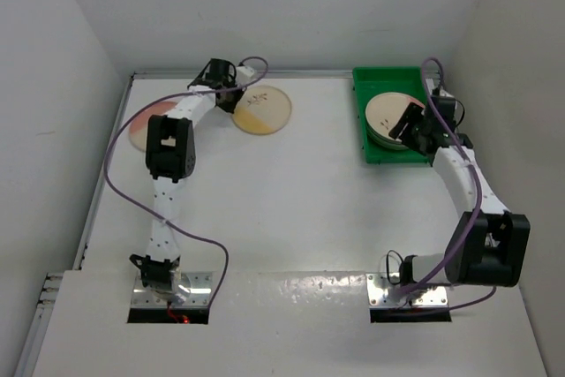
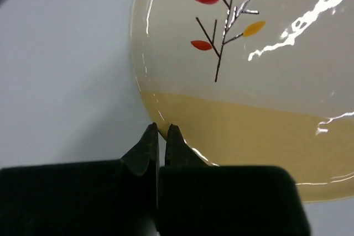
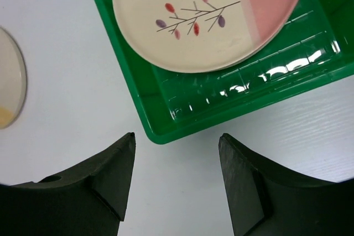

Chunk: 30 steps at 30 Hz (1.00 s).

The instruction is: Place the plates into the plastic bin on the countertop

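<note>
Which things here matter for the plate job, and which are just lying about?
Job: yellow plate, beside left gripper; pink plate on countertop; binned plates in green bin; open right gripper.
Not job: purple cables; metal mounting brackets.

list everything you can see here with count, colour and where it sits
countertop: one, glossy white, under everything
walls: white, around the countertop
plastic bin: one, bright green, back right of the countertop
plates in the bin: one showing, cream with a pink section; more stacked beneath it
yellow plate: one, cream with a yellow section, on the countertop, back left
pink plate: one, cream and pink, far left, partly under the left arm
cables: two, purple, one along each arm
left gripper: one, black, shut, beside the yellow plate's rim
right gripper: one, black, open, above the plastic bin
</note>
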Each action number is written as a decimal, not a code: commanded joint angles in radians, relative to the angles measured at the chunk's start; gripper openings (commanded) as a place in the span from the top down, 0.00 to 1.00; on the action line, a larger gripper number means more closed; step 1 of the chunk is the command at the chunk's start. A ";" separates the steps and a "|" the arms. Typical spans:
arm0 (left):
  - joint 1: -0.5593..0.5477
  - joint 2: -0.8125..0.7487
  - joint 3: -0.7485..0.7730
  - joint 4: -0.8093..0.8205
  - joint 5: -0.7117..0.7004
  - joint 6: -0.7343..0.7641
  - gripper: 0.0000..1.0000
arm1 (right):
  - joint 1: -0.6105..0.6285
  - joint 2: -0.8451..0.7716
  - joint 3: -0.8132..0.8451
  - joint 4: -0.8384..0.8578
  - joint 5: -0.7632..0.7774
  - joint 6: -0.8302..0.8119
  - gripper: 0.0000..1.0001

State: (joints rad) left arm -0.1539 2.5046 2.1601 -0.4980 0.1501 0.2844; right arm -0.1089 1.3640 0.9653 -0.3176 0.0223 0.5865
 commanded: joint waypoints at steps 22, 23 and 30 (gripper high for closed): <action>-0.131 0.000 -0.149 -0.588 0.046 0.197 1.00 | 0.337 -0.071 0.010 -0.015 0.090 -0.159 0.33; -0.131 0.014 -0.128 -0.597 0.046 0.197 1.00 | 0.345 -0.059 0.006 -0.002 0.068 -0.149 0.31; -0.142 -0.267 -0.250 -0.440 0.192 0.259 1.00 | 0.492 0.252 0.134 0.020 -0.249 -0.143 0.17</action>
State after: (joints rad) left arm -0.2787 2.3569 2.0136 -0.8829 0.2367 0.5072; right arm 0.3237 1.5040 1.0164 -0.3294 -0.0597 0.4480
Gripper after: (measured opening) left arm 0.005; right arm 0.810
